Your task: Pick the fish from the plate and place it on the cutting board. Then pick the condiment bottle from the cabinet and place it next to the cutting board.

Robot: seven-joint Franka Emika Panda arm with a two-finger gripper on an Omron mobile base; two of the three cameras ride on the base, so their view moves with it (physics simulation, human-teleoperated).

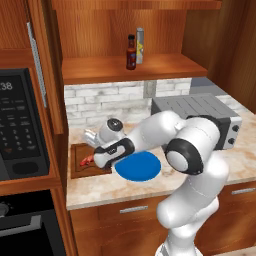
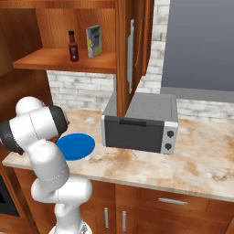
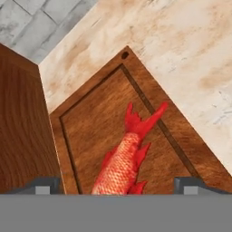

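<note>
One fish (image 3: 121, 161) lies flat on the one cutting board (image 3: 90, 122), inside its grooved border. Gripper (image 3: 118, 183) hangs over the board, fingertips (image 3: 44, 185) spread wide either side of the fish, apparently clear of it. One blue plate (image 1: 139, 166) just right of the board. One condiment bottle (image 1: 131, 52) on the cabinet (image 1: 135, 67) shelf above.

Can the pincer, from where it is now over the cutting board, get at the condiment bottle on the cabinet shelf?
Probably yes. The pincer is open and holds nothing, the fish lies on the cutting board. The condiment bottle stands near the open shelf's front edge, only a colourful box beside it.
</note>
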